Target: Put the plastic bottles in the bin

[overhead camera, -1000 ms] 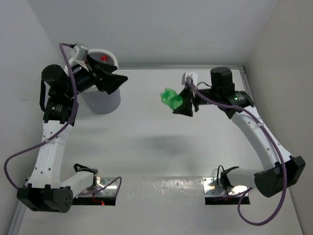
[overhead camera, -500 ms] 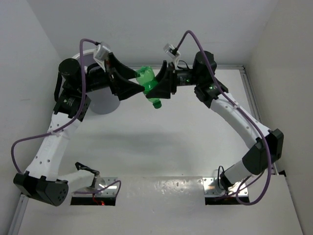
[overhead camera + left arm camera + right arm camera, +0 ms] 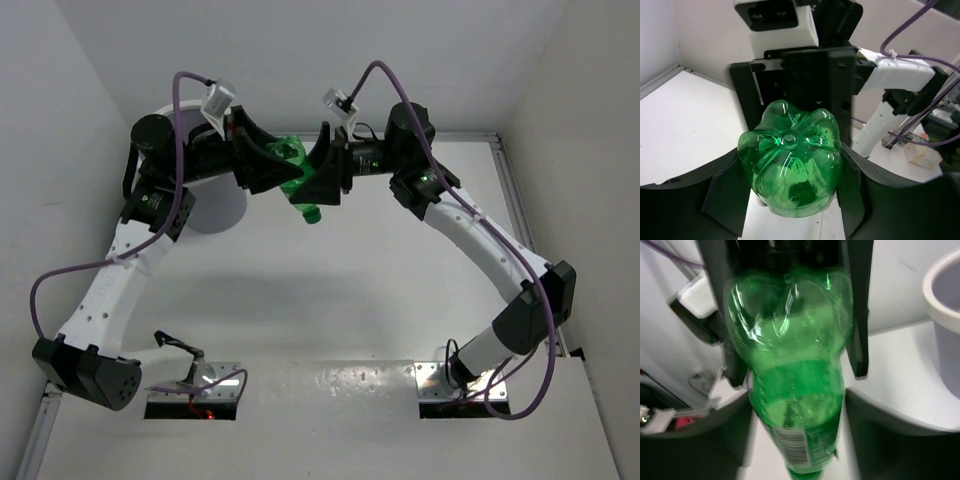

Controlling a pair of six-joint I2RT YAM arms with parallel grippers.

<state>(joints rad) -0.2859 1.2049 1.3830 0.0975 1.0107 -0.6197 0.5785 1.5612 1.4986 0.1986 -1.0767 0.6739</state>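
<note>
Held by the left gripper in the air over the far part of the table (image 3: 330, 290), just right of the bin (image 3: 218, 212): green bottle (image 3: 297, 183). Right gripper (image 3: 314, 186) opening around its body, left gripper (image 3: 280, 172) clenched around its base.

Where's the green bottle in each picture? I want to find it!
Top external: green bottle upper middle, right of the bin.
Left wrist: centre, bumpy bottom towards the camera.
Right wrist: centre, running top to bottom.
Shared landmark: the bin, also at right wrist's right edge; left wrist misses it.
</note>
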